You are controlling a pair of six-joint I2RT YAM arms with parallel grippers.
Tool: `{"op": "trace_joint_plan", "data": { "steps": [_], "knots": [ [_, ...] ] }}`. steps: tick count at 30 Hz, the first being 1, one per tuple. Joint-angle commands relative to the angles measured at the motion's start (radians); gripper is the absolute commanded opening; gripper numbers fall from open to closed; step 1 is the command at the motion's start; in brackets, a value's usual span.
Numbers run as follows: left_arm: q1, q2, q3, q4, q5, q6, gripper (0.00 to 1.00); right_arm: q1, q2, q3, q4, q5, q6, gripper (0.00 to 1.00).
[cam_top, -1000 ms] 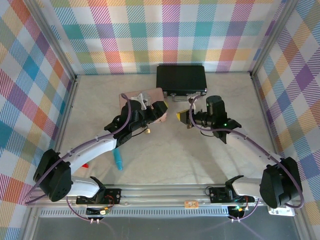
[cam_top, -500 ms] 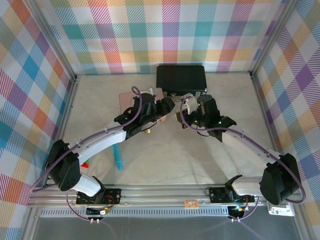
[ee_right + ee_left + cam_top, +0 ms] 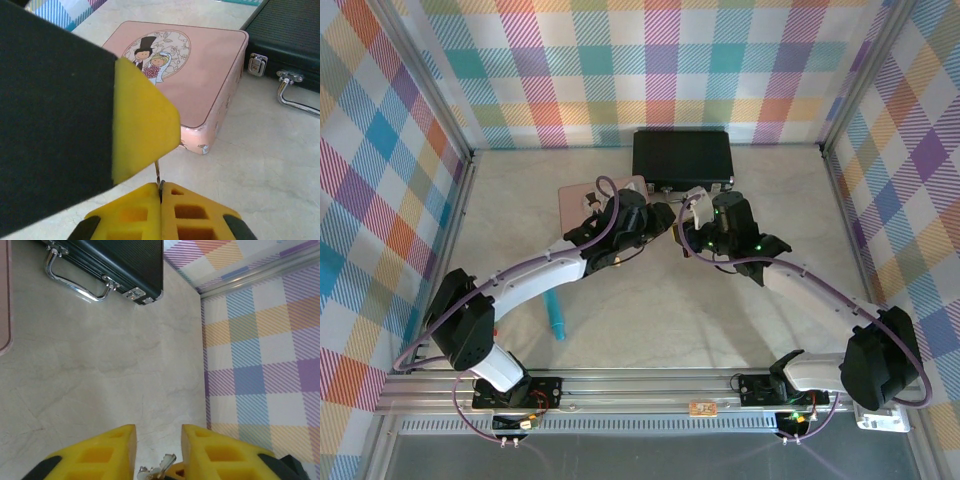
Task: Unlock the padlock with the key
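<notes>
Left arm (image 3: 540, 275) swung closer; right hand (image 3: 161, 189) pinches the key (image 3: 158, 172), shaft pointing toward pink tin (image 3: 200, 75).

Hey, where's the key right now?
In the right wrist view the key is pinched in the shut right gripper, a thin sliver poking out toward the near edge of the pink tin.

Pastel plaid in pink, teal, yellow, orange and purple on the walls (image 3: 620, 70) left, far and right; pale beige with faint marble veining on the table (image 3: 650, 320). Ribbed black on the case (image 3: 682, 158) far centre, chrome on its handle (image 3: 75, 287); pink on the tin (image 3: 200, 70) just left, with cartoon bride and top-hatted groom. Yellow on left gripper (image 3: 158, 432) and right gripper (image 3: 161, 187), silvery grey on the key (image 3: 165, 462), teal on the pen (image 3: 557, 322) near left.
</notes>
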Motion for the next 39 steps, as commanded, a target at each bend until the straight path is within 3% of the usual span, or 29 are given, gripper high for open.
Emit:
{"op": "trace_joint_plan", "data": {
  "steps": [1, 5, 10, 13, 15, 17, 22, 31, 39],
  "knots": [
    [-0.010, 0.011, 0.039, -0.008, 0.004, -0.011, 0.22, 0.007, -0.020, -0.008, 0.030, 0.001, -0.012, 0.00],
    [-0.010, 0.017, 0.048, -0.012, 0.004, -0.011, 0.16, 0.007, -0.016, -0.006, 0.033, -0.006, -0.008, 0.00],
    [-0.010, 0.022, 0.046, -0.014, -0.004, -0.009, 0.00, 0.007, -0.023, -0.007, 0.044, -0.012, -0.002, 0.00],
    [-0.007, 0.017, 0.040, -0.013, -0.015, 0.006, 0.00, 0.007, -0.038, 0.004, 0.028, -0.001, 0.022, 0.00],
    [0.000, 0.006, 0.029, 0.006, -0.029, 0.043, 0.00, 0.002, -0.056, 0.017, 0.009, 0.015, 0.052, 0.21],
    [0.017, -0.010, -0.002, 0.079, -0.013, 0.093, 0.00, -0.012, -0.082, 0.015, 0.008, 0.015, 0.089, 0.36],
    [0.074, -0.038, -0.096, 0.336, 0.117, 0.203, 0.00, -0.085, -0.143, -0.026, 0.061, -0.095, 0.222, 0.51],
    [0.111, -0.082, -0.261, 0.728, 0.252, 0.295, 0.00, -0.188, -0.149, -0.207, 0.417, -0.352, 0.519, 0.58],
    [0.111, -0.061, -0.288, 0.854, 0.319, 0.258, 0.00, -0.188, -0.091, -0.298, 0.795, -0.471, 0.689, 0.56]
  ]
}}
